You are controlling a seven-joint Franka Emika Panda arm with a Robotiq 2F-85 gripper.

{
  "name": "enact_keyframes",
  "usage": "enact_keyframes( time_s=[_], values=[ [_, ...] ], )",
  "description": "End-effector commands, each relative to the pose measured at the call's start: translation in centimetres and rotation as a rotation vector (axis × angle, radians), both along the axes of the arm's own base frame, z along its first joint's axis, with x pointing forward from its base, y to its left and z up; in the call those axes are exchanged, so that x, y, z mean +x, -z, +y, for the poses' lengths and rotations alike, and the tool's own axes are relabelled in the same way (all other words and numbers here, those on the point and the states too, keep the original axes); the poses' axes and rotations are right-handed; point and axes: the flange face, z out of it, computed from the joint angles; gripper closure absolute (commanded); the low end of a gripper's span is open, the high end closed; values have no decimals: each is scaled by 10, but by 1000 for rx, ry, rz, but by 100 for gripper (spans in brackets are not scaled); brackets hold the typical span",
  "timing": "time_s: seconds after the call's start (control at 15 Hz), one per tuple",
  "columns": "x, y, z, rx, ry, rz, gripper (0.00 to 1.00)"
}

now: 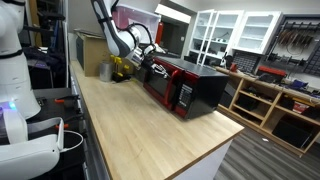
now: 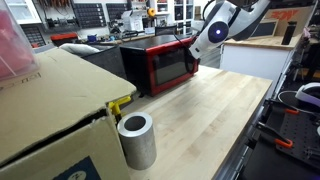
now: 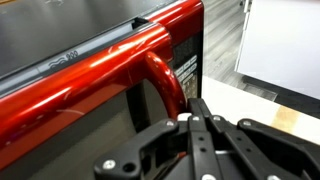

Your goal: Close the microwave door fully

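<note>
The microwave [image 1: 205,88] stands on the wooden counter, with a black top and sides and a red front; it also shows in an exterior view [image 2: 150,45]. The microwave door [image 1: 160,86] [image 2: 170,66] looks flush or nearly flush with the body. In the wrist view the red door [image 3: 80,105] with its dark window and curved red handle [image 3: 165,85] fills the left part of the frame. My gripper [image 3: 200,110] is shut and empty, with its fingertips right at the door's handle side. It sits at the microwave's front upper corner in both exterior views [image 1: 150,60] [image 2: 190,47].
A brown cardboard box [image 2: 50,110] and a grey metal cylinder [image 2: 137,140] stand near the camera. A yellow object [image 1: 122,66] lies by the box [image 1: 95,55] beside the microwave. The wooden counter [image 1: 140,130] ends at an edge by a white robot body [image 1: 15,90].
</note>
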Motion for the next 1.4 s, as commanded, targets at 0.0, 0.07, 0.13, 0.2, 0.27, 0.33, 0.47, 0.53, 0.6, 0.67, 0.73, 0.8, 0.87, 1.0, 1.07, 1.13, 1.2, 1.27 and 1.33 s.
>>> enact_keyframes(
  time_s=[0.0,0.07,0.13,0.2,0.27,0.33,0.47,0.53,0.6,0.67,0.73,0.8,0.87,1.0,1.07,1.13,1.2,1.27,1.33],
  values=[
    [-11,-4,38,111,-78,28,100],
    [-12,-1,47,137,-103,41,100],
    [-12,-2,55,152,-126,48,100],
    [-8,2,61,160,-147,41,100],
    [-6,1,66,169,-157,37,100],
    [-3,1,68,166,-166,30,100],
    [-1,0,67,155,-177,26,100],
    [0,-1,64,143,-183,27,100],
    [1,0,60,128,-192,31,100],
    [1,1,56,110,-204,33,100],
    [2,1,50,89,-216,40,100],
    [3,2,46,70,-228,45,100],
    [4,2,42,51,-241,53,100],
    [10,3,36,15,-261,54,100],
    [14,3,33,-3,-274,51,100],
    [19,3,30,-30,-293,45,100],
    [26,3,26,-57,-308,41,100],
    [32,1,21,-88,-326,34,100],
    [40,1,16,-114,-339,26,100]
  ],
)
